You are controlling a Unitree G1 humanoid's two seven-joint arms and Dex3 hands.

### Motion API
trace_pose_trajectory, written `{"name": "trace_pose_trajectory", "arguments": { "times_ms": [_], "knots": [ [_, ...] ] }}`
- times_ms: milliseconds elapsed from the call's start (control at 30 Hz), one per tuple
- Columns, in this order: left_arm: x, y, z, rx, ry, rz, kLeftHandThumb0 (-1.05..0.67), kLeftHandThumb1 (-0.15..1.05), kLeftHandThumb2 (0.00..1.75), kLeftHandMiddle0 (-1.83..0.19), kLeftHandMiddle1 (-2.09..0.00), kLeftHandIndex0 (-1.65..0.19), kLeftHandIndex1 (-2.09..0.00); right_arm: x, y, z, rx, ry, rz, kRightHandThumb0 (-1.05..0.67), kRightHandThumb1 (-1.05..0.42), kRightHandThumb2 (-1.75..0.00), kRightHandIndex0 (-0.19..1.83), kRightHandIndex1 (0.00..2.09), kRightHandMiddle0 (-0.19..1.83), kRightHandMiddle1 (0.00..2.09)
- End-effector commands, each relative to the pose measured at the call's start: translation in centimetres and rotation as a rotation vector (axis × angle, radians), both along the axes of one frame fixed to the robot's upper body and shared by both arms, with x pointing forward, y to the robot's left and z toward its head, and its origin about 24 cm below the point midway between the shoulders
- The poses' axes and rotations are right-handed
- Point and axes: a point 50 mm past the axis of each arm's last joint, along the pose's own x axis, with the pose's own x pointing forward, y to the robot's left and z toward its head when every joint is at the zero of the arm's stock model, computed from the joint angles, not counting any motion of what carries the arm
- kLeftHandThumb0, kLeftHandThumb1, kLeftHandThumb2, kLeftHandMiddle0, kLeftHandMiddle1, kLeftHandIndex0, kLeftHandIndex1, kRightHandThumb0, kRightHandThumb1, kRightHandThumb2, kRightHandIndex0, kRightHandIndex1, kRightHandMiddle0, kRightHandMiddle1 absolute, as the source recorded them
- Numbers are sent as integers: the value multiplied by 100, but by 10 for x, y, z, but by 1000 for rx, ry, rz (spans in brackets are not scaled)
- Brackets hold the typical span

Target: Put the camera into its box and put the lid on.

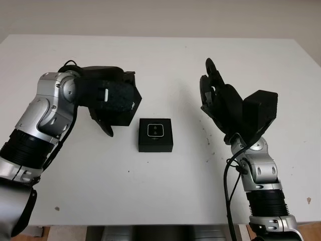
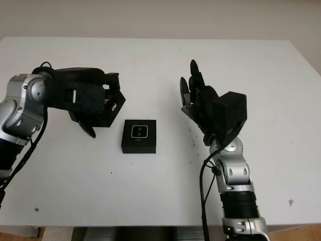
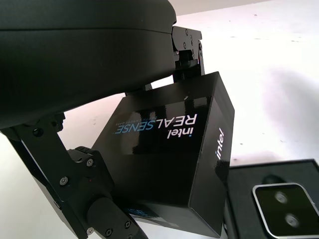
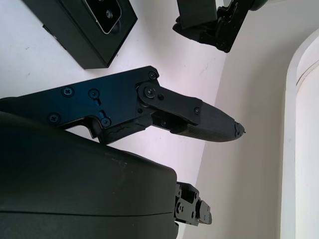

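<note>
The small black camera with its silver-rimmed twin-lens face already sits in the shallow black box base, which lies on the white worktop between my two arms. My left hand holds the glossy black cardboard lid printed with "intel REALSENSE" above the worktop, up and to the left of the base and not yet over it. My fingers are curled around the lid, clamping it against the palm, and the lid hangs tilted, one corner lower than the rest.

That tilt is my main worry. If I bring it down as it stands, I judge the low corner would catch the base's rim, and either jam askew or shove the base across the smooth worktop, since nothing is pinning it. My own hand also covers much of the lid from above, so lining up the edges will be hard to check.

My right hand is raised to the right of the base, open and holding nothing; it could steady the base, but a careless reach might knock it.
</note>
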Motion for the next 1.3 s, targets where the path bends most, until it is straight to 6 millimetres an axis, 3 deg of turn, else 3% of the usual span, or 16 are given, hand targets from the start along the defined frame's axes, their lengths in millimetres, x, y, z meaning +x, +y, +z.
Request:
{"name": "trace_pose_trajectory", "arguments": {
  "times_ms": [0,200,300,400,500,567,600,700,800,933,1033,1133,1267],
  "knots": [
    [-3,-6,-1,8,8,-11,-27,105,37,-43,-152,-26,-174,2,3,5,3,-27,10,-66,-105,-73,-19,0,-19,0],
    [-5,-21,0,-16,45,-24,-25,105,34,-41,-161,-30,-179,2,5,5,23,-21,-5,-66,-105,-68,-19,0,-19,0],
    [-7,-30,2,-32,58,-25,-25,105,33,-36,-152,-29,-182,2,6,6,30,-16,-14,-61,-105,-66,-19,0,-19,0],
    [-7,-39,3,-61,60,-53,-23,105,34,-44,-173,-36,-186,3,8,6,37,-22,-23,-60,-105,-63,-19,0,-19,0],
    [-5,-45,3,-75,67,-54,-24,105,34,-49,-181,-40,-188,4,10,6,44,-27,-26,-60,-105,-62,-19,0,-19,0],
    [-4,-50,3,-84,78,-43,-24,105,32,-41,-193,-12,-184,5,11,6,48,-28,-26,-59,-105,-62,-19,0,-19,0],
    [-3,-53,2,-84,82,-39,-25,105,32,-36,-196,-11,-189,5,12,6,50,-28,-25,-58,-105,-62,-19,0,-19,0],
    [-1,-60,3,-96,69,-36,-27,105,34,-20,-160,-19,-186,5,14,6,60,-26,-21,-57,-105,-62,-19,0,-19,0],
    [1,-68,3,-123,58,-26,-28,105,32,-26,-187,-39,-205,5,16,6,70,-30,-14,-56,-105,-61,-19,0,-19,0],
    [2,-75,4,-146,50,-17,-25,105,32,-33,-189,-11,-184,5,17,4,75,-18,-15,-56,-105,-60,-19,0,-19,0],
    [1,-80,6,-122,64,9,-23,105,33,-29,-192,-2,-175,6,17,4,70,-21,-16,-57,-105,-59,-19,0,-19,0],
    [1,-82,4,-122,78,34,-21,105,32,-32,-186,-7,-171,7,18,3,64,-26,-17,-57,-105,-60,-19,0,-19,0],
    [1,-80,-2,-134,79,53,-21,105,31,-28,-178,-21,-180,8,19,3,71,-22,-15,-58,-105,-58,-19,0,-19,0]
  ]
}}
